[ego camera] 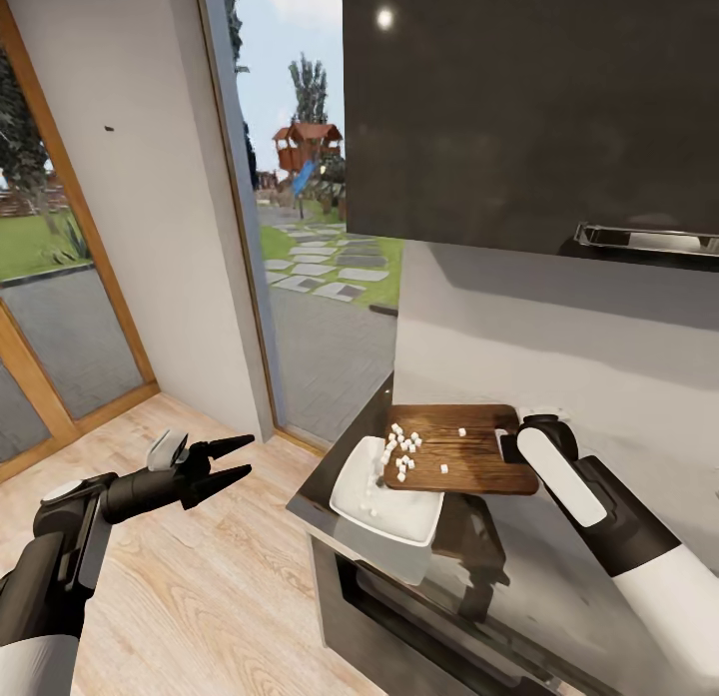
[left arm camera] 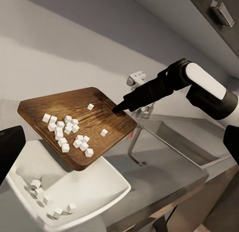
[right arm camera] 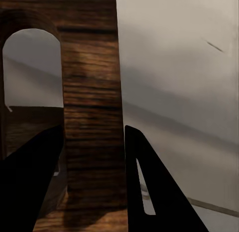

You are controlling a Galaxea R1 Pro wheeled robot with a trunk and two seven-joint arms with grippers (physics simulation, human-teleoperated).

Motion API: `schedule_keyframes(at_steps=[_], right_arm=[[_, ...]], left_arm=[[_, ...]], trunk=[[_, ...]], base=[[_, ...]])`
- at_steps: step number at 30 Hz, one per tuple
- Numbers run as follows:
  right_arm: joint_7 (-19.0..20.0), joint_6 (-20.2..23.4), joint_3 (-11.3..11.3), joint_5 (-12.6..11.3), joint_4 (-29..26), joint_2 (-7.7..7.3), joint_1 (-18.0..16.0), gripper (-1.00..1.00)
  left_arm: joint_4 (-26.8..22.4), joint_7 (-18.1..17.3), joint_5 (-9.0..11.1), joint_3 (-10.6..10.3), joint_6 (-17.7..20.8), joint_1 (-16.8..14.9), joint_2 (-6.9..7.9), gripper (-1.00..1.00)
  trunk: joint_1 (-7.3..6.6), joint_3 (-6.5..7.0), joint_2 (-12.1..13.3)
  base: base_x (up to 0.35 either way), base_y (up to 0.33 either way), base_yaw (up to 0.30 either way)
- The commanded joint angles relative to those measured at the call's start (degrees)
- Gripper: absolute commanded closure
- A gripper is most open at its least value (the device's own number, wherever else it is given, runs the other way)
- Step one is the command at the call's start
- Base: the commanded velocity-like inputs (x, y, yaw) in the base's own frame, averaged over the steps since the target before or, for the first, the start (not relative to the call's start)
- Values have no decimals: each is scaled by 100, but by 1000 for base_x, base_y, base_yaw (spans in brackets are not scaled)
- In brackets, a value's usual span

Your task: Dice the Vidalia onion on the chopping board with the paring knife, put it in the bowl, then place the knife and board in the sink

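Right claw (ego camera: 511,444) grips the dark brown wooden chopping board (ego camera: 454,446) by its handle end, tilted over the white squarish bowl (ego camera: 391,498) on the grey surface (ego camera: 559,576); white onion cubes (ego camera: 402,448) remain. Steepen gradually. Left claw (ego camera: 232,462) idles open, empty.

Wood-grain chopping board (ego camera: 464,446), glossy white bowl (ego camera: 394,511)

Glossy grey countertop (ego camera: 559,586) (metal-edged) bears the white bowl (ego camera: 394,511).
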Motion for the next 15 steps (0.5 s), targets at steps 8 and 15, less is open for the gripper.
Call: schedule_keyframes(at_steps=[8,15], right_arm=[[-254,25,5,-36,-5,-6,-10,100],[-361,25,-1,-35,-5,-6,-10,100]], left_arm=[[-1,-22,-2,1,60,-5,1,-100],[-1,-22,-2,1,58,-5,1,-100]], trunk=[[4,-13,-14],[4,-13,-14]], base=[[0,0,0],[0,0,0]])
